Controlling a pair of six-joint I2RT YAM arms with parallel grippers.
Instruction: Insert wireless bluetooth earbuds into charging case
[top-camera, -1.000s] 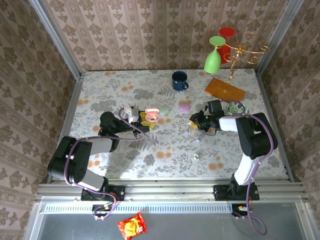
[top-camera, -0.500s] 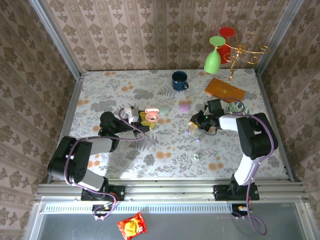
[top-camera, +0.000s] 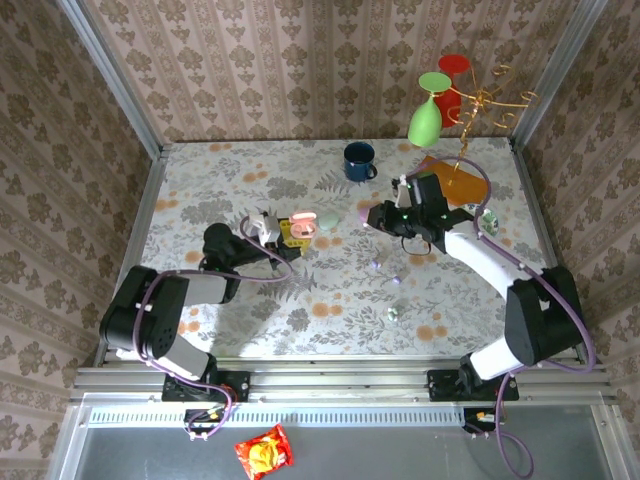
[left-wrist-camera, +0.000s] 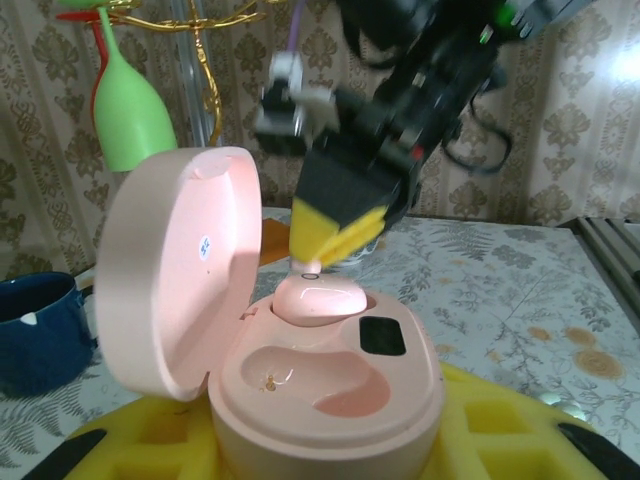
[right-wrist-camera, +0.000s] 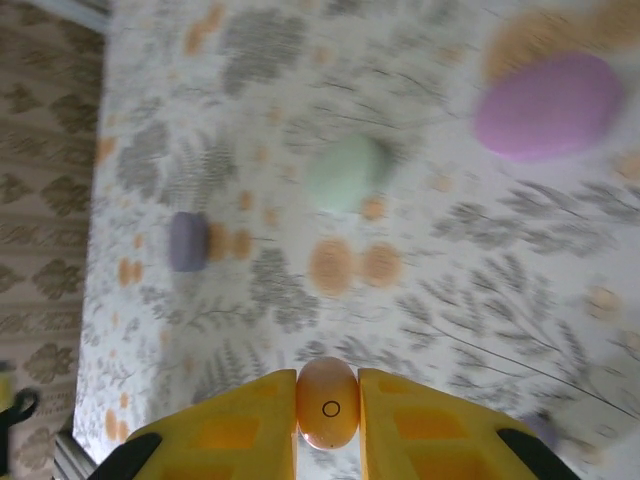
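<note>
The pink charging case (left-wrist-camera: 330, 400) stands open with its lid (left-wrist-camera: 180, 270) tipped to the back, and my left gripper (top-camera: 284, 236) is shut on it between yellow pads (left-wrist-camera: 520, 425). One pink earbud (left-wrist-camera: 318, 298) lies in the far slot; the near slot is bare. My right gripper (top-camera: 373, 215) hangs above the table to the right of the case (top-camera: 305, 222). It is shut on a peach-pink earbud (right-wrist-camera: 327, 410) marked with a small circle. In the left wrist view that gripper (left-wrist-camera: 335, 225) shows behind the case.
A green pebble (top-camera: 328, 220) lies beside the case, and a purple pebble (right-wrist-camera: 547, 105) lies under the right gripper. Tiny loose buds (top-camera: 392, 314) dot the table's middle. A blue mug (top-camera: 358, 160) stands behind, and a gold rack with a green glass (top-camera: 425, 118) stands back right.
My right arm has lifted off the table and swung up and left toward the case, carrying the earbud. The left arm and the case have stayed put.
</note>
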